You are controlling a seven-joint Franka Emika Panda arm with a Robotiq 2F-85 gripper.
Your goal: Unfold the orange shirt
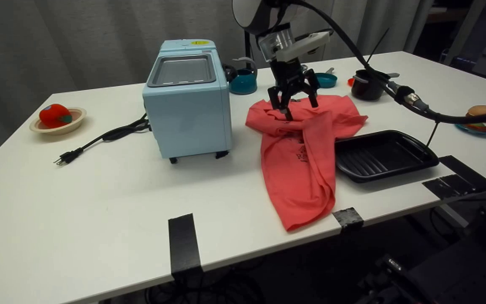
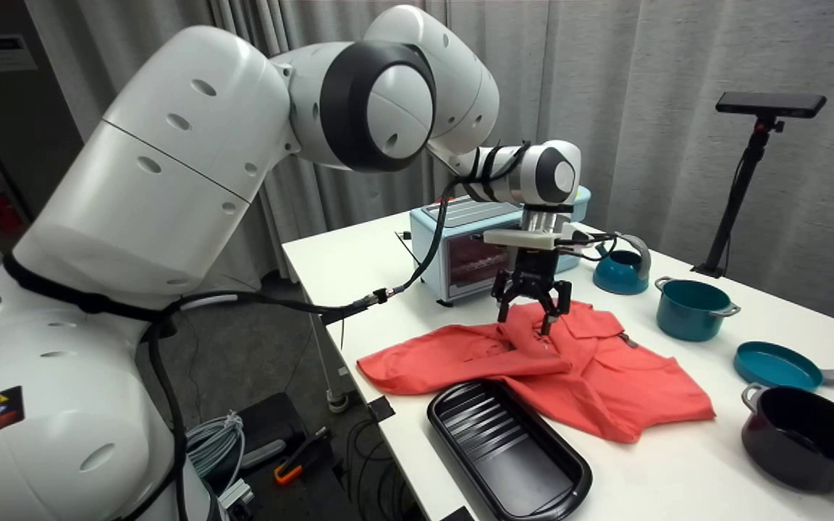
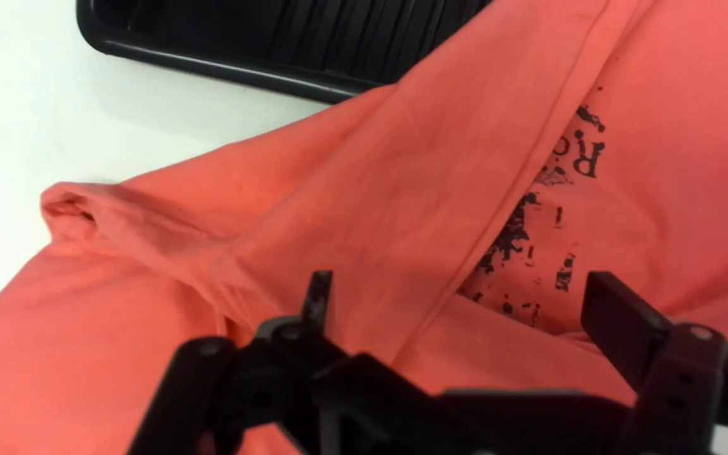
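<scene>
**Orange Shirt [image 1: 287, 185] Hemmed In on Busy Table [image 1: 112, 202]**

Fingers [image 3: 623, 325] spread wide, gripping nothing, hang over the rumpled shirt; whether tips touch cloth, can't tell. A flap lies across part of its dk print [image 3: 512, 235]. Blk tray [image 1: 395, 152] sits just beside the shirt; in the wrist view, cloth cuts across its rim. Opp. side, near but apart: lt-blue appliance [image 1: 190, 120] w/ cord [image 1: 120, 134] trailing onto the table. Also about, in an exterior view: teal kettle [image 2: 620, 280], teal pot [image 2: 688, 318], teal pan [image 2: 775, 364] & blk pot [image 2: 786, 456]. Shirt's narrow end nearly reaches table's edge by a strip of blk tape [image 1: 348, 218].
</scene>
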